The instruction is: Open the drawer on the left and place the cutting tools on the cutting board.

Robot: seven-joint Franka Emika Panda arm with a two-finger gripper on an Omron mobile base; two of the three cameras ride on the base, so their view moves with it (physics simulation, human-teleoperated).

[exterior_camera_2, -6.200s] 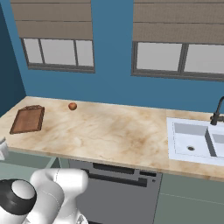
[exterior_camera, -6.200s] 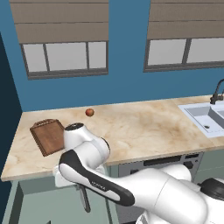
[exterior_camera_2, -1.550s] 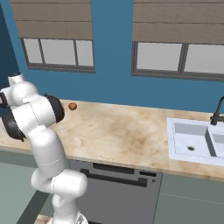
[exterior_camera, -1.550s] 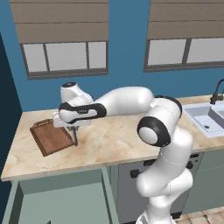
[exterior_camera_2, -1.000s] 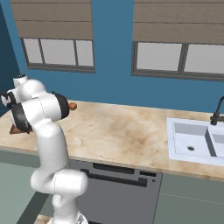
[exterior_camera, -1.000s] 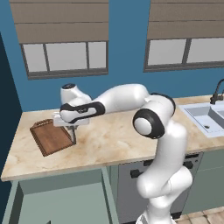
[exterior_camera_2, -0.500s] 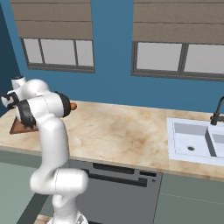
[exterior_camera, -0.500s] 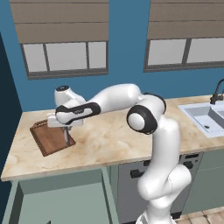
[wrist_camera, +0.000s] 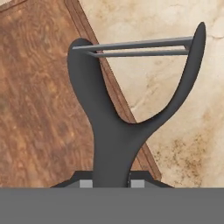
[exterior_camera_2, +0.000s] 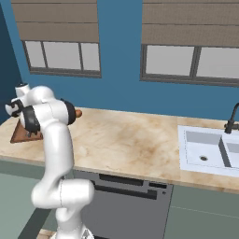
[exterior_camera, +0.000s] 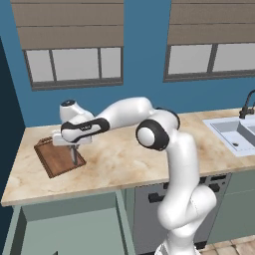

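Gripper [exterior_camera: 74, 158] grips peeler [wrist_camera: 127, 109] over cutting board [exterior_camera: 55, 158]; drawer [exterior_camera: 69, 231] open.

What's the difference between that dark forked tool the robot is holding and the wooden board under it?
The cutting tool is dark grey and slim, forked in a Y with a thin blade across; the cutting board is reddish-brown, broad and flat. The tool is held in the gripper above the surface; the board lies on the counter.
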